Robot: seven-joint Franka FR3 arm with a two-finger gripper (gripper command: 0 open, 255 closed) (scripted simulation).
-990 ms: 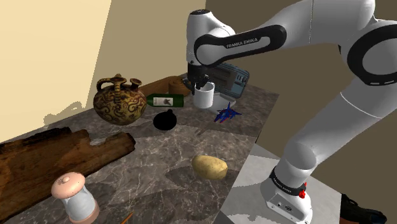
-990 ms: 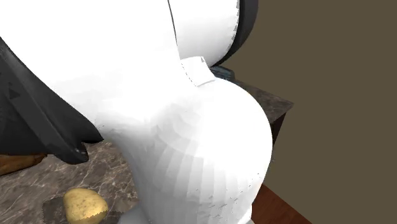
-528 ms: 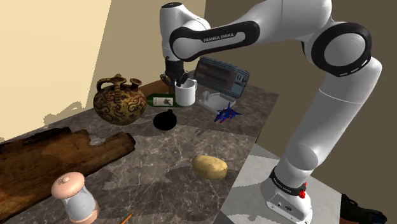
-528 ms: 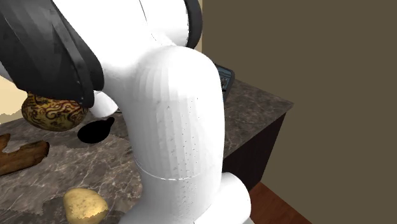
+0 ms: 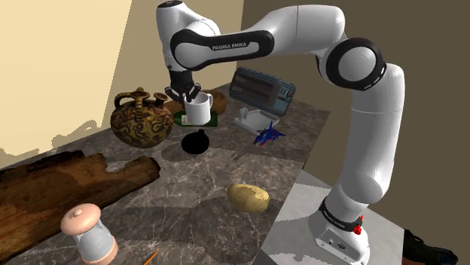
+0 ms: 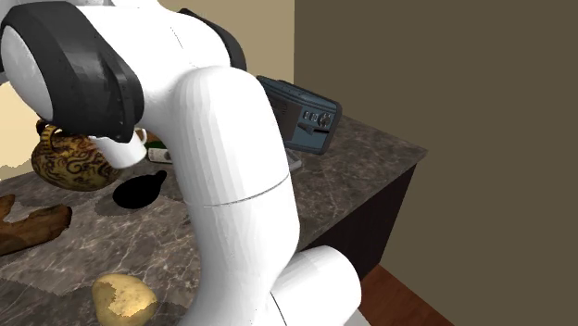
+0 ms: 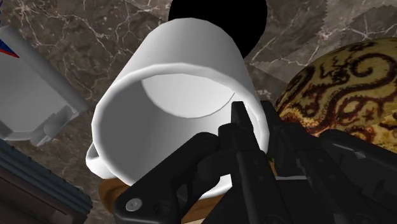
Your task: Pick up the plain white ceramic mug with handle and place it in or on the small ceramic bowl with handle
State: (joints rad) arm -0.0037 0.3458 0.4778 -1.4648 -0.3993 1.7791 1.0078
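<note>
My gripper (image 5: pixel 191 96) is clamped on the white mug (image 5: pixel 197 110). In the wrist view, one finger sits inside the mug (image 7: pixel 167 95) and the other outside, with the wall pinched between them at the gripper (image 7: pixel 245 125). The mug hangs clear of the marble table (image 5: pixel 188 203), just beyond the black bowl (image 5: pixel 196 141) in the shoulder view. Along the gripper, I see the bowl (image 7: pixel 219 19) past the mug's base.

The patterned jug (image 5: pixel 139 120) stands at the shoulder view's left of the mug, close by. A green bottle (image 5: pixel 214 120) lies behind the mug, mostly hidden. A grey box (image 5: pixel 262 89) stands at the back of the table, with a blue toy plane (image 5: pixel 269 134) in front of it. A potato (image 5: pixel 248 197) rests near the stand, well apart from the bowl. From the second exterior view, the arm covers part of the mug; I can make out the bowl (image 6: pixel 139 190), jug (image 6: pixel 69 159) and potato (image 6: pixel 120 301).
</note>
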